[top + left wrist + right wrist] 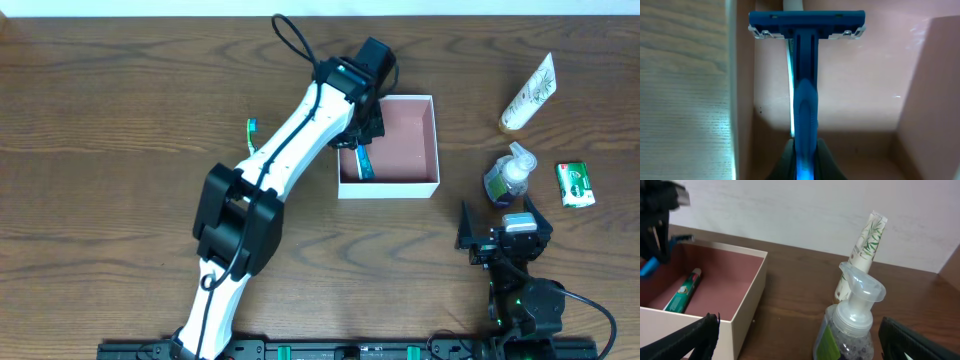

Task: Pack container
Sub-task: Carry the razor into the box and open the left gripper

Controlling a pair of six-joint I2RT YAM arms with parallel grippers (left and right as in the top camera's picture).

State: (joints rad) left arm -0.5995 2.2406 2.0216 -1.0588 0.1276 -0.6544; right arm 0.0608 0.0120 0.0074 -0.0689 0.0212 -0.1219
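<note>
left pincer clamped on one razor | right pincer wide (empty) | one container, one tube inside

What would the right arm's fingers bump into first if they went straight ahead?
Probably the clear pump bottle, which sits just ahead between the open fingers. The tall tube stands behind it.

Overhead is evenly lit and sharp, with only faint shadows on the table. Left wrist cam is rougher: the razor handle blurs up close and shadow covers the near part of the container floor. The fingers of the right gripper are dark and out of focus
</note>
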